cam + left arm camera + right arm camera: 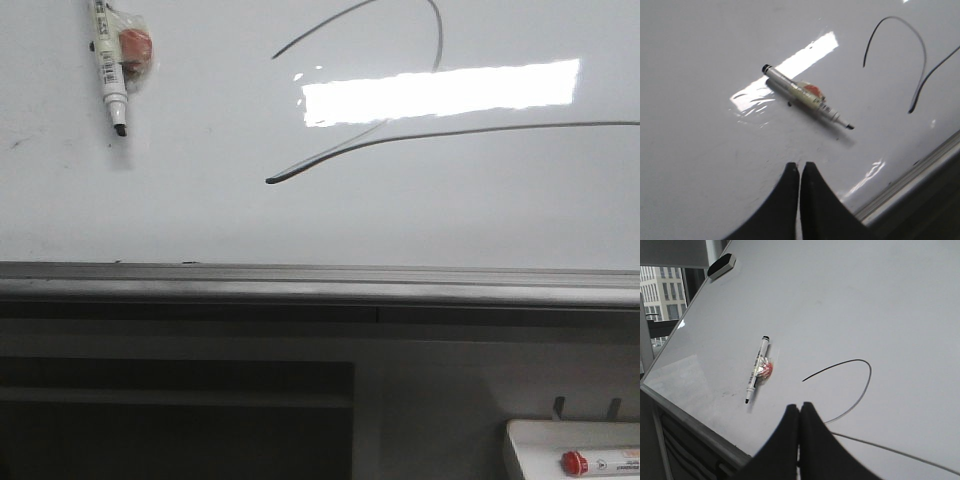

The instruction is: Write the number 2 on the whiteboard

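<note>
Hands first: the left hand (800, 172) and right hand (799, 415) are both pinched closed on nothing, apart from the whiteboard (150, 220). A marker (108, 65) clings to it uncapped. The number 2 (400, 135) looks finished, though glare hides its diagonal and the base stroke runs off-frame.

Window (662, 295) at 9 o'clock in right wrist view, pale building (654, 282) outside. Dark cabinet panel (175, 420) at 7 o'clock in front view. White tray (575, 445) at 5 o'clock, holding red-capped marker (598, 463).
</note>
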Robot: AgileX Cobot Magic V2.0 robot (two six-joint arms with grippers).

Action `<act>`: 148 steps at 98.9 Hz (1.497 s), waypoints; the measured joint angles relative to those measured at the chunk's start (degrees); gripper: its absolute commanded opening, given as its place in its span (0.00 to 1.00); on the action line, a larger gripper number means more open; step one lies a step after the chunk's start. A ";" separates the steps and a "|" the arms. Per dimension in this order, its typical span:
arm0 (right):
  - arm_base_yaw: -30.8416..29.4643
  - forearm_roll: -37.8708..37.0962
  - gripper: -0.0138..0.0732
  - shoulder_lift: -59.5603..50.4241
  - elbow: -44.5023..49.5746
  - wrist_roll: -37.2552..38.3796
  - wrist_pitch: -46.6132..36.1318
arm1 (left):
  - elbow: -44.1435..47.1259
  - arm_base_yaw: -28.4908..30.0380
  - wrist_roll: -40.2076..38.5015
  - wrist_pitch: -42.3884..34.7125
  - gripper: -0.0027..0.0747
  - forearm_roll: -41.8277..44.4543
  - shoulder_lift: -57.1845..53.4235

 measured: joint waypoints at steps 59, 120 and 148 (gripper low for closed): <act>0.00 0.00 0.08 0.00 0.00 0.00 -0.63 | 10.58 10.52 -35.93 5.82 0.01 13.26 -3.08; 0.00 0.00 0.08 0.00 0.00 0.00 -0.76 | 10.58 10.52 -37.02 6.14 0.01 13.26 -3.08; 0.00 0.02 0.08 0.00 1.00 0.03 -1.37 | 10.58 10.52 -37.02 6.14 0.01 13.26 -3.08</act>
